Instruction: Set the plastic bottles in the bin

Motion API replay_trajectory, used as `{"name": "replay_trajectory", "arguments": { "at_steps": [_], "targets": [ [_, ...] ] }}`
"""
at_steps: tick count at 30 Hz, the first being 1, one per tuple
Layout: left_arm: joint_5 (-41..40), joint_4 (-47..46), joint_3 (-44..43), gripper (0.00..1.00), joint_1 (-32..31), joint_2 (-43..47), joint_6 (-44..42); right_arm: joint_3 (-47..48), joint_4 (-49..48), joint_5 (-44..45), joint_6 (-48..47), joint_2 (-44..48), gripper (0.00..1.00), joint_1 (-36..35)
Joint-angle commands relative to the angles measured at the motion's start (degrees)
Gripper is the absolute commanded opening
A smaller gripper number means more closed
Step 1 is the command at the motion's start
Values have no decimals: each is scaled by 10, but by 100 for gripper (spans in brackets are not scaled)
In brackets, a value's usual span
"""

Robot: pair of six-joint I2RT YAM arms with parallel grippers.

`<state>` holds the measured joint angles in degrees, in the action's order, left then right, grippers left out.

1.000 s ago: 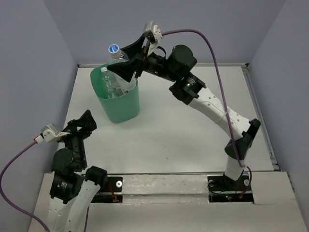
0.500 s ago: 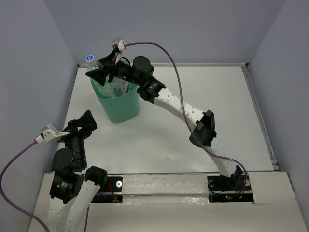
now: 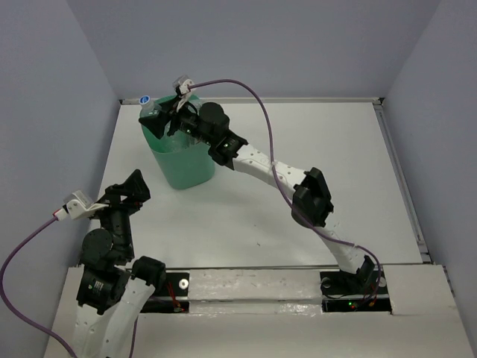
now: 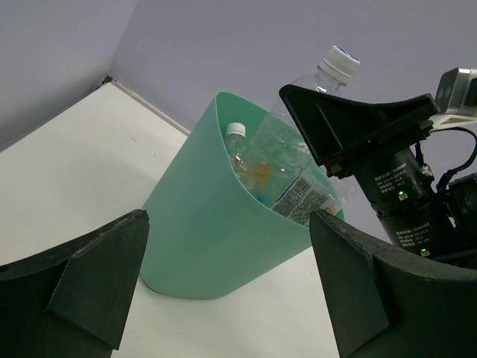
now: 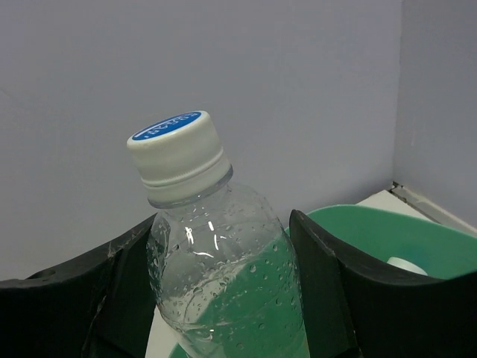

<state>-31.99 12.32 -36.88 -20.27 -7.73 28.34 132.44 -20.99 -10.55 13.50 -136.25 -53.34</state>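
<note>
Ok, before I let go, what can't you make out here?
- Binned bottles: count unknown; top view, right gripper partly covers the bin mouth; left wrist view, its wall hides lower ones.
- Held bottle: base cut off by the right wrist view's bottom edge.
- Label text: too small, left wrist view.

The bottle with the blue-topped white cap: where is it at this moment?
The bottle is at the far left of the top view, held by the right pincer over the left rim of the green bin.
</note>
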Motion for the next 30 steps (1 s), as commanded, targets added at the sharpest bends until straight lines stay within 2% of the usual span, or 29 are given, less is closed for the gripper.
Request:
{"name": "replay_trajectory", "arguments": {
  "at_steps": [1, 13, 18, 21, 25, 28, 30],
  "targets": [
    [-7, -19, -17, 99, -3, 2, -6, -11, -34, 50, 19, 8, 43, -7],
    [-6, -21, -17, 99, 0, -3, -7, 14, 82, 219, 98, -12, 50, -7],
    [-5, -21, -16, 99, 1, -5, -7, 6, 88, 221, 98, -10, 72, -7],
    [-4, -23, -16, 99, 3, -7, -8, 5, 88, 219, 97, 2, 77, -7],
    [-3, -25, -16, 99, 5, -11, -9, 2, 88, 224, 91, 20, 93, -7],
    [-3, -25, -16, 99, 7, -12, -9, -25, 69, 224, 88, 45, 100, -7],
    [-3, -26, -16, 99, 7, -13, -10, -45, 49, 216, 87, 61, 100, -7]
  ]
}}
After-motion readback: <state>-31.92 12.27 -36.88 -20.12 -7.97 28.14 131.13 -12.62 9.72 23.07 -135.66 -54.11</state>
